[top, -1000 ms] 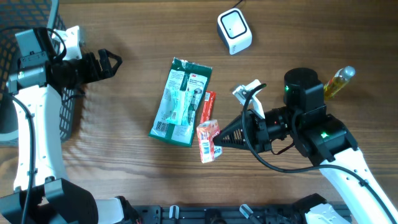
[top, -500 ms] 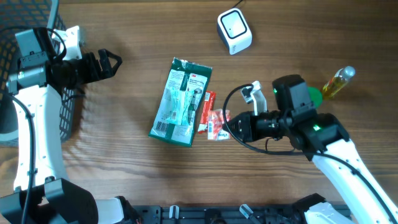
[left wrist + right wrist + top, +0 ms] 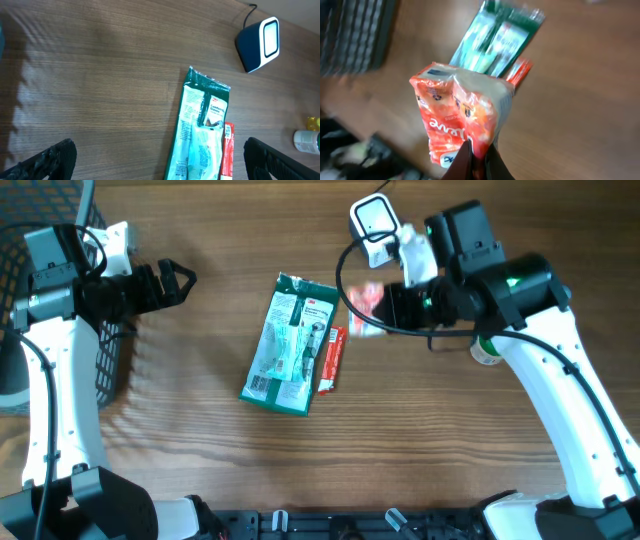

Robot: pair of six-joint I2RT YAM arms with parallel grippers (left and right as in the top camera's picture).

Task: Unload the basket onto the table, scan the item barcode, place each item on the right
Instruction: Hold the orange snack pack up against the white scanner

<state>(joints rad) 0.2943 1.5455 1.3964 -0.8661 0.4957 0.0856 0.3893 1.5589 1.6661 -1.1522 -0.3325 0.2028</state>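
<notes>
Red packet (image 3: 366,305): we note it raised from the table (image 3: 200,430) to just beside the scanner (image 3: 375,220), pinched in the right gripper (image 3: 388,307); scanning looks imminent. Left gripper (image 3: 178,279): wide, empty.

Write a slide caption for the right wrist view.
Right pincer shut on a crinkly red plastic packet, a green flat pack lying on the wooden table beyond.

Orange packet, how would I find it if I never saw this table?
Look at the wooden table, then the right arm near the white barcode scanner. Its end effector pinches the packet in the air. It is crinkly orange-red, unlike the flat green pack.
</notes>
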